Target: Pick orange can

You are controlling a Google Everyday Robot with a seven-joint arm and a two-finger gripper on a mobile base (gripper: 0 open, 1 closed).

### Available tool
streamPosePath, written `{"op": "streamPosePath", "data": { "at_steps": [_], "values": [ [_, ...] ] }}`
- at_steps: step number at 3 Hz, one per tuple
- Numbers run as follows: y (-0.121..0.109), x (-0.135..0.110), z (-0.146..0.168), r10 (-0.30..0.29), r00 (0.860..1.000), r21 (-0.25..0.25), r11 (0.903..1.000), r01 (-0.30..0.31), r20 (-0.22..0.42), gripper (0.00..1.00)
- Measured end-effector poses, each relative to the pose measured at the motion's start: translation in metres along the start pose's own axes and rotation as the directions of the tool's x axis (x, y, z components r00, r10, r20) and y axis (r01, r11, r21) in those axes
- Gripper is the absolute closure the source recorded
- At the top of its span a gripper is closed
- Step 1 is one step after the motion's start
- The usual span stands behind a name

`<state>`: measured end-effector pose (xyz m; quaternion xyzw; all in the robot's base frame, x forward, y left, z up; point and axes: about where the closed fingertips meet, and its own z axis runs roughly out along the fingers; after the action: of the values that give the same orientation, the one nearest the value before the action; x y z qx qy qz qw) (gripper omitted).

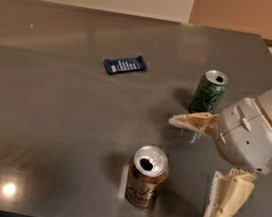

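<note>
The claw (187,177) comes in from the right side of the grey metal table (48,118), its pale rounded wrist filling the right edge of the view, and it is spread wide with nothing in it. Its two cream fingers (228,199) stand far apart: the upper one reaches out to the left above the tabletop, and the lower one hangs down toward the near edge of the table. The orange can (145,183) stands upright on the table just left of the gap between the fingers, below the tip of the upper finger and level with the lower one. It is near both but clear of each, with bare table showing between it and the lower finger. Its silver top faces up with the drinking hole open, and dark script runs across its coppery side. Beyond the upper finger, farther back on the table, a green can (209,93) also stands upright with its top opened. Its base sits right by that finger, and whether the two touch cannot be told. Well away from the claw, up and to the left past both cans, a small dark blue packet (125,64) lies flat. A bright spot of reflected light sits on the table far to the left of the claw, near the front edge
</note>
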<state>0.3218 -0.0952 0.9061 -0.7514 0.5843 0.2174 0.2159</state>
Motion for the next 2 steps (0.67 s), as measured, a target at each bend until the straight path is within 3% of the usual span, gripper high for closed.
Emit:
{"op": "streamPosePath", "data": {
  "at_steps": [2],
  "values": [
    [-0.0033,-0.0175,0.0216,-0.042,0.998,-0.06,0.9972,0.045,0.039,0.0]
  ]
}}
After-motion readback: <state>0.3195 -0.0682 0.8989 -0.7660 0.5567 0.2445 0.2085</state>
